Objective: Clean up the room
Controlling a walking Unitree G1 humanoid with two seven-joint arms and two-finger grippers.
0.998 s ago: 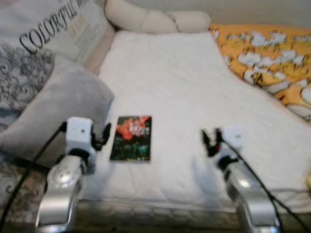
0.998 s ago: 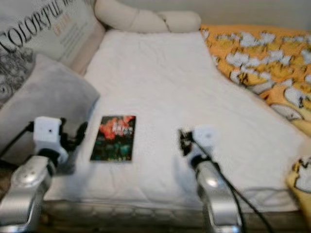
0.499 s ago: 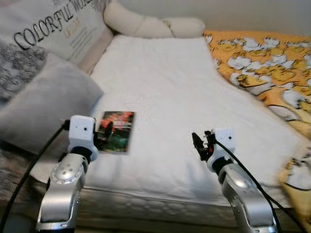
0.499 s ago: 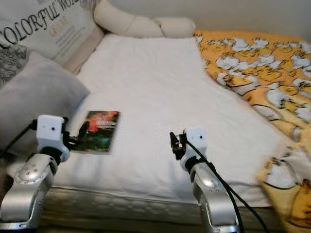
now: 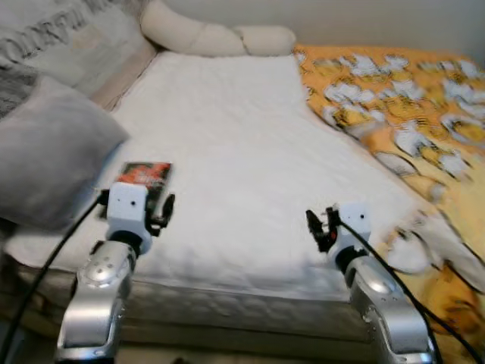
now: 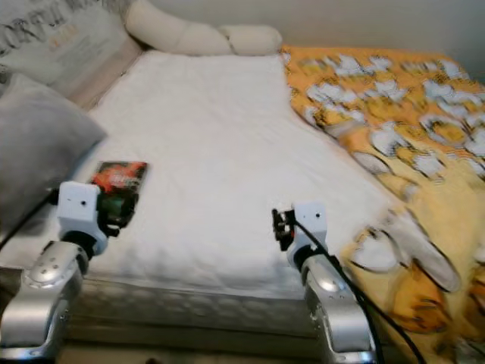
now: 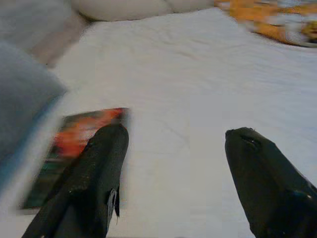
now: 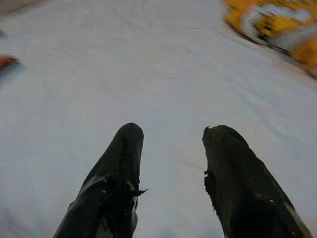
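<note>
Just beyond the gaping, empty left pincer point(image 7: 173, 144): a book point(image 7: 74, 148), flat on the white bed point(image 5: 242, 152).

white bed point(image 5: 242, 144) | grey pillow point(image 5: 45, 152) (left) | cream bolster point(image 5: 220, 38)

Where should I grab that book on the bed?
Probably by its near short edge, from the bed's front. The book lies flat on the white sheet, so slide one finger of the open left hand under that edge; the grey pillow crowds its left side.
</note>
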